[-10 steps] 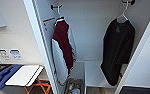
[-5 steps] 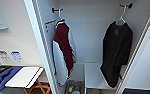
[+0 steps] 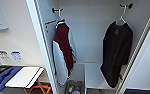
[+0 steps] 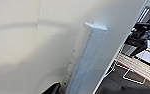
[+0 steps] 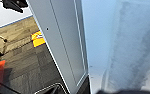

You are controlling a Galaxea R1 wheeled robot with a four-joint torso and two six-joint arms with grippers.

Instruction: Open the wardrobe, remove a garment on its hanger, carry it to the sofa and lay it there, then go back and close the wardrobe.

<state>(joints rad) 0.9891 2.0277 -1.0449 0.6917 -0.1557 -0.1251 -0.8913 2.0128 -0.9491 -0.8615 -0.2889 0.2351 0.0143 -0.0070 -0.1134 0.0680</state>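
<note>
Left arm raised with its wrist close against a white door face beside a vertical handle, right arm's wrist close by a white door edge, state of both jaws indiscernible

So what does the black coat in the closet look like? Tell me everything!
The black garment is long and dark, with sleeves hanging down at its sides, and looks like soft cloth. It hangs straight on a thin white hanger whose hook goes over a dark peg high on the right side of the open wardrobe. Its bottom edge hangs free in front of the white shelf. The dark red garment hangs apart from it, on the left.
</note>
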